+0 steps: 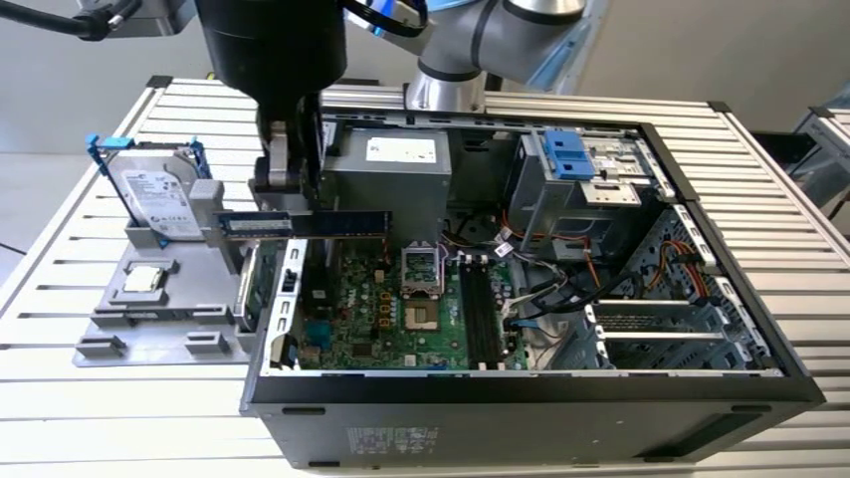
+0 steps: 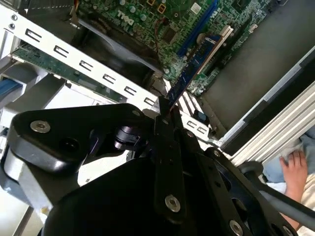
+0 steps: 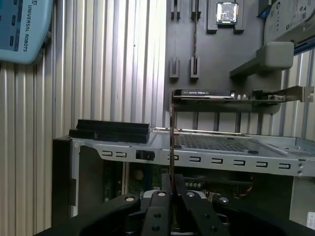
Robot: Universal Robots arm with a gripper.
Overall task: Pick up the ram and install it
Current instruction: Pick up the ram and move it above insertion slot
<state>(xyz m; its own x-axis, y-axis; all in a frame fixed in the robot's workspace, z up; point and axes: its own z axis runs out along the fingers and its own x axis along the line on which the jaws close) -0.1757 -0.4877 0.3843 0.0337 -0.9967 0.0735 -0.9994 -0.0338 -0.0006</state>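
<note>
The ram [image 1: 348, 221] is clamped in the gripper [image 1: 294, 201]; the 2 fingers are closed on its flat faces. In the exterior view the stick lies level, long edge horizontal, and sticks out past the fingertips on both sides. The longer part reaches toward the exterior view's right, over the motherboard [image 1: 378, 309]. The shorter end points toward the grey fixture tray [image 1: 119, 329].

In the second wrist view the ram [image 2: 194, 64] runs straight out from the gripper [image 2: 165, 112] toward the board beyond it. In the first wrist view the ram [image 3: 171, 140] shows edge-on, a thin line rising from the gripper [image 3: 171, 181] and crossing the slotted metal wall of the computer case [image 3: 231, 158].

The ram hangs over the case's left wall, held apart from the board, not seated. The memory slots [image 1: 480, 309] lie well apart from the gripper, deeper in the case toward the exterior view's right.

On the tray beside the gripper stands 1 hard drive [image 1: 157, 194] with blue rails. The expansion card [image 3: 206, 93] stands just beyond the ram's tip in the first wrist view.
</note>
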